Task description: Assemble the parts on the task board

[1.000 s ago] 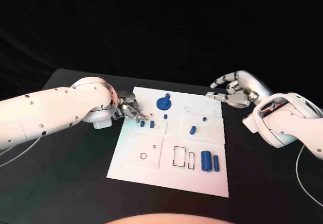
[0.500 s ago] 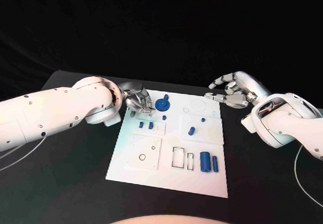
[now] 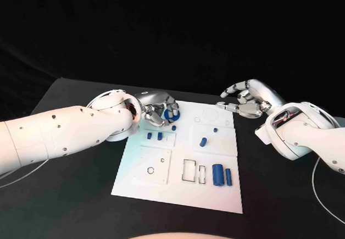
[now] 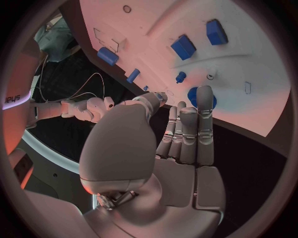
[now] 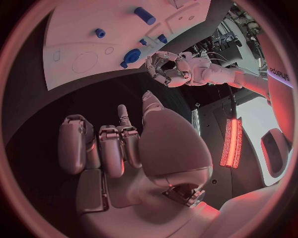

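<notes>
The white task board (image 3: 154, 181) lies in the middle of the black table. A blue round part (image 3: 171, 115) stands near its far left corner. My left hand (image 3: 154, 108) hovers right beside it with fingers stretched out and nothing in them; in the left wrist view the fingertips (image 4: 205, 94) partly cover the round part (image 4: 193, 97). My right hand (image 3: 246, 99) hangs over the board's far right corner, fingers loosely bent and apart, holding nothing. Two blue cylinders (image 3: 218, 173) lie at the near right. Small blue pieces (image 3: 203, 141) sit mid-board.
Two small blue pieces (image 3: 154, 135) lie close to my left forearm. Outlined slots (image 3: 190, 170) and a flat square plate (image 3: 155, 163) mark the board's near half. Bare black table (image 3: 71, 200) runs round the board. The right wrist view shows my left hand (image 5: 166, 68) by the board edge.
My left hand has moved from the board's left edge toward the far end, up to the blue round part. The right hand has stayed almost in place.
</notes>
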Tool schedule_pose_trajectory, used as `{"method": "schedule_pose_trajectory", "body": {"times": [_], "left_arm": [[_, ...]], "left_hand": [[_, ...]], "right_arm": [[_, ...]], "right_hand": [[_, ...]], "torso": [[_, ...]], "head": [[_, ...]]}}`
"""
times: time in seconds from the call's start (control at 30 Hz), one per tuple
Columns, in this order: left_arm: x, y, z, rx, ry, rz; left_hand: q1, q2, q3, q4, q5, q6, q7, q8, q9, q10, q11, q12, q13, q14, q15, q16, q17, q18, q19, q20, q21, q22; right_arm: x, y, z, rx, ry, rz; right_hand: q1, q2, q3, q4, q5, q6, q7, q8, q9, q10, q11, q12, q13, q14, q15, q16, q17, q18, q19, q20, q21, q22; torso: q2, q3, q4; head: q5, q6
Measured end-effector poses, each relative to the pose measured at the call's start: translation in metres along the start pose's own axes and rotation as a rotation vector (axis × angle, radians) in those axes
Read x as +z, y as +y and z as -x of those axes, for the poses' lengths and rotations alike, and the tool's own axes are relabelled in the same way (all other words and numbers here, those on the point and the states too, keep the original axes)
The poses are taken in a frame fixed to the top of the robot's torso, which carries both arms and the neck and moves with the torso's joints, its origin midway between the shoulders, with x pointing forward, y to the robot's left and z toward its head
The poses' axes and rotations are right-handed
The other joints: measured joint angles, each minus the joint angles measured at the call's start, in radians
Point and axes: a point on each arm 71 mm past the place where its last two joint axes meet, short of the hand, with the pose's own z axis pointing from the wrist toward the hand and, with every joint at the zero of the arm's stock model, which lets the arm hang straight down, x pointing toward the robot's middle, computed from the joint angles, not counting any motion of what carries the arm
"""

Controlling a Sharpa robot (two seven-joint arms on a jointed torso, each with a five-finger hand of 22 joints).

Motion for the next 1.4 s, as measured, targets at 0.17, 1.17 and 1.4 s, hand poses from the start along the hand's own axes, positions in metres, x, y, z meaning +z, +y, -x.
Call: {"method": "schedule_pose_trajectory", "body": {"times": [0.17,1.17,1.4], "left_arm": [[0.005,-0.004,-0.005,0.091,0.01,-0.028],[0.025,-0.012,-0.023,0.271,0.142,0.002],[0.027,-0.016,-0.025,0.274,0.145,-0.005]], "left_hand": [[-0.003,-0.011,-0.007,-0.007,-0.006,0.018,-0.011,-0.015,-0.035,-0.007,0.0,-0.038,-0.048,0.06,-0.002,0.08,0.049,-0.017,0.075,-0.002,0.127,0.154],[0.01,0.002,0.029,-0.04,-0.01,0.104,-0.032,-0.034,-0.098,0.074,-0.02,-0.092,-0.143,0.131,-0.024,0.172,0.088,-0.033,0.134,-0.012,0.262,0.318],[0.015,0.007,0.05,-0.055,-0.015,0.128,-0.038,-0.039,-0.109,0.11,-0.027,-0.102,-0.159,0.146,-0.029,0.186,0.098,-0.048,0.145,-0.016,0.286,0.349]], "right_arm": [[0.0,0.0,-0.001,0.001,0.001,0.0],[0.002,0.003,-0.003,0.004,0.005,0.006],[0.002,0.003,-0.004,0.005,0.006,0.006]], "right_hand": [[0.0,0.0,0.0,0.0,0.0,0.0,0.0,0.0,0.0,0.0,0.0,0.0,0.0,0.0,0.0,0.0,0.0,0.0,0.0,0.0,0.0,0.0],[0.0,0.0,0.0,0.0,0.0,0.0,0.0,0.0,0.0,0.0,0.0,0.0,0.0,0.0,0.0,0.0,0.001,0.0,-0.004,-0.004,0.0,0.0],[0.0,0.0,0.0,0.0,0.0,0.0,0.0,0.004,0.0,0.0,0.0,0.0,0.0,0.0,0.0,-0.004,0.001,0.0,-0.007,0.0,-0.004,0.0]], "torso": [[0.0,0.0003,0.0],[0.0,0.0015,0.0012],[0.0,0.0013,0.0017]], "head": [[-0.004,0.001],[-0.008,-0.005],[-0.009,-0.007]]}}
